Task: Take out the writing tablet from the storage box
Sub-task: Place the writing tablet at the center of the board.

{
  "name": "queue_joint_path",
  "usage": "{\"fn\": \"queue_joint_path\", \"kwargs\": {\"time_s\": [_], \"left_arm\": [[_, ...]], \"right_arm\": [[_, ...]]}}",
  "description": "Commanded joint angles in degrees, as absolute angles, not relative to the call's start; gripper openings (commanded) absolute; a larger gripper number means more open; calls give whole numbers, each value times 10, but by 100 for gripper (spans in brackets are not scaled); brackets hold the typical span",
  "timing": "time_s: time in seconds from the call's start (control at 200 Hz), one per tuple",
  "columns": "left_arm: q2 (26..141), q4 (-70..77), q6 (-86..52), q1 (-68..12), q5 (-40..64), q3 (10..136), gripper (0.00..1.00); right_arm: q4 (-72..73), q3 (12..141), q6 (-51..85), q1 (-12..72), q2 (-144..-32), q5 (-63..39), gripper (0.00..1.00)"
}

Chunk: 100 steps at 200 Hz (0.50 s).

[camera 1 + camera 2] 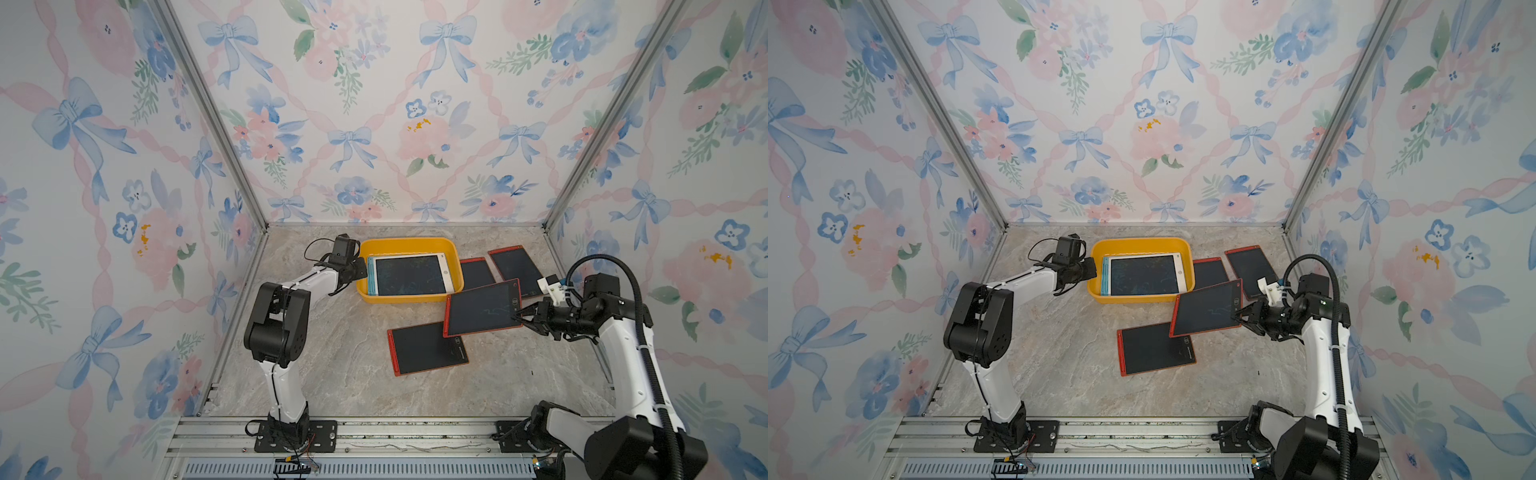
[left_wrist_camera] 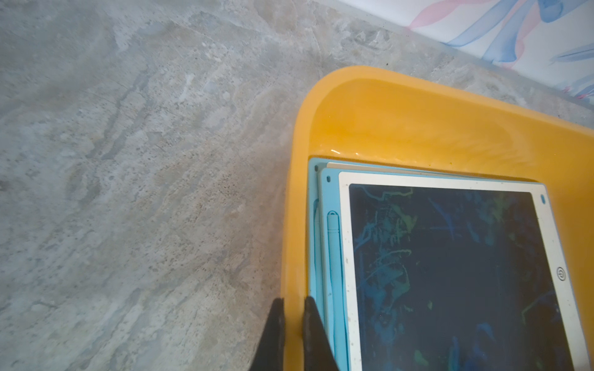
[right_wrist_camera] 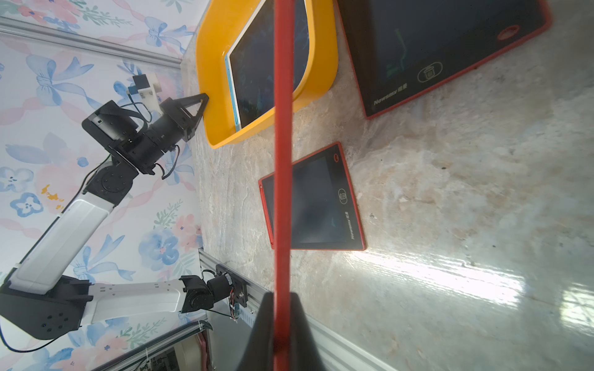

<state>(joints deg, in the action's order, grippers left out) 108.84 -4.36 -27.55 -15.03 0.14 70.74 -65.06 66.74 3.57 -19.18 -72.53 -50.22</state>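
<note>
The yellow-orange storage box (image 1: 409, 243) stands at the back of the table and holds a stack of tablets, a white-framed one (image 1: 409, 275) on top of blue ones (image 2: 332, 257). My left gripper (image 2: 294, 302) is shut on the box's left wall (image 2: 294, 225), one finger outside and one inside. My right gripper (image 1: 521, 316) is shut on the short edge of a red writing tablet (image 1: 482, 307), which hangs tilted above the table to the right of the box. In the right wrist view this tablet (image 3: 283, 160) shows edge-on between the fingers of the right gripper (image 3: 283, 298).
Three more red tablets lie on the marble table: one in front (image 1: 428, 349), partly under the held one, and two right of the box (image 1: 476, 274) (image 1: 515, 270). Papered walls close in the back and both sides. An aluminium rail (image 1: 374, 432) runs along the front.
</note>
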Motion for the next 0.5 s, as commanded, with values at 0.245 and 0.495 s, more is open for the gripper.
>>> {"fn": "queue_joint_path", "kwargs": {"time_s": [0.245, 0.495], "left_arm": [[1109, -65, -278, -154, 26, 713, 0], [1109, -65, -278, -151, 26, 711, 0]], "right_arm": [[-647, 644, 22, -230, -734, -484, 0], [-618, 628, 76, -292, -727, -460, 1]]}}
